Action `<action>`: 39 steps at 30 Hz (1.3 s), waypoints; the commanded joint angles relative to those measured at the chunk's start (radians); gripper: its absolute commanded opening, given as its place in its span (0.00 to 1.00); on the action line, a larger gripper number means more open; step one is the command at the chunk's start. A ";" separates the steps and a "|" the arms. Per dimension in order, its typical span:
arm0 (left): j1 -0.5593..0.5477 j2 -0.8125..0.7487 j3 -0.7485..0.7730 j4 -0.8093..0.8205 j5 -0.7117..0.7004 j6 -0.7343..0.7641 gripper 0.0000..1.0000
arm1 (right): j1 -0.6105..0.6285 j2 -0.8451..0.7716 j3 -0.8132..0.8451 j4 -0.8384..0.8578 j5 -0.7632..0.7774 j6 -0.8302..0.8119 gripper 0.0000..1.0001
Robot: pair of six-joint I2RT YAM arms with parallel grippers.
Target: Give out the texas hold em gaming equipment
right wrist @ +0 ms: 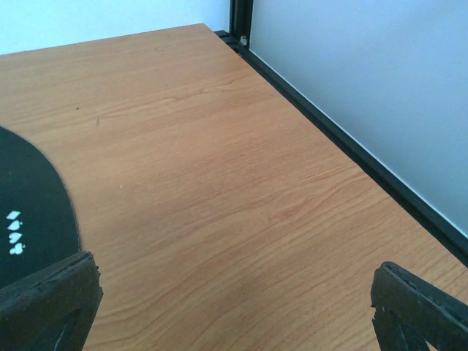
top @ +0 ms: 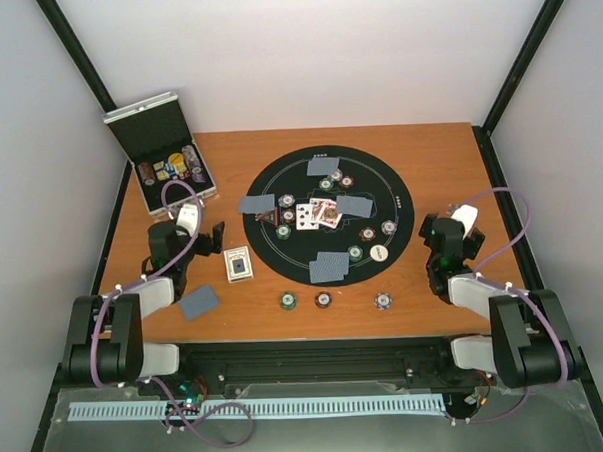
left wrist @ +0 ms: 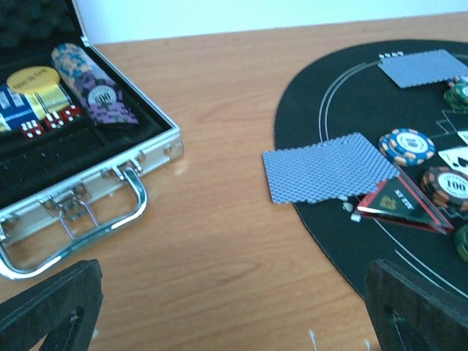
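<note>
A round black mat [top: 282,245] holds the texas hold em gaming equipment. Grey-blue-backed cards [top: 329,267] lie round its rim, face-up cards [top: 316,215] at its middle, with several chips and a white disc [top: 379,253]. A small deck [top: 239,264] and one loose card [top: 198,303] rest on the wood left of the mat. Green [top: 288,301], maroon [top: 324,299] and purple-white [top: 383,301] chips sit near the front edge. My left gripper [top: 204,230] [left wrist: 234,307] is open over bare wood between case and mat. My right gripper [top: 450,230] [right wrist: 234,300] is open right of the mat.
An open aluminium case [top: 163,157] [left wrist: 88,183] with more chips [left wrist: 95,84] stands at the back left corner. In the left wrist view a card pair [left wrist: 329,167] overhangs the mat's edge beside a blue-orange chip [left wrist: 406,146]. A black frame rail [right wrist: 351,146] borders the table's right edge.
</note>
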 commanded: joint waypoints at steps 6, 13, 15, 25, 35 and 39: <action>0.005 0.110 -0.060 0.413 -0.115 -0.015 1.00 | -0.012 0.147 -0.048 0.484 -0.097 -0.205 1.00; -0.028 0.174 -0.078 0.507 -0.289 -0.042 1.00 | -0.024 0.237 -0.021 0.530 -0.326 -0.299 1.00; -0.030 0.186 -0.066 0.510 -0.350 -0.068 1.00 | -0.038 0.249 0.010 0.481 -0.364 -0.295 1.00; -0.017 0.197 0.005 0.379 -0.388 -0.107 1.00 | -0.080 0.281 -0.026 0.563 -0.449 -0.281 1.00; -0.005 0.196 0.016 0.361 -0.361 -0.112 1.00 | -0.083 0.279 -0.016 0.539 -0.462 -0.281 1.00; -0.004 0.196 0.017 0.361 -0.358 -0.112 1.00 | -0.083 0.279 -0.015 0.537 -0.463 -0.281 1.00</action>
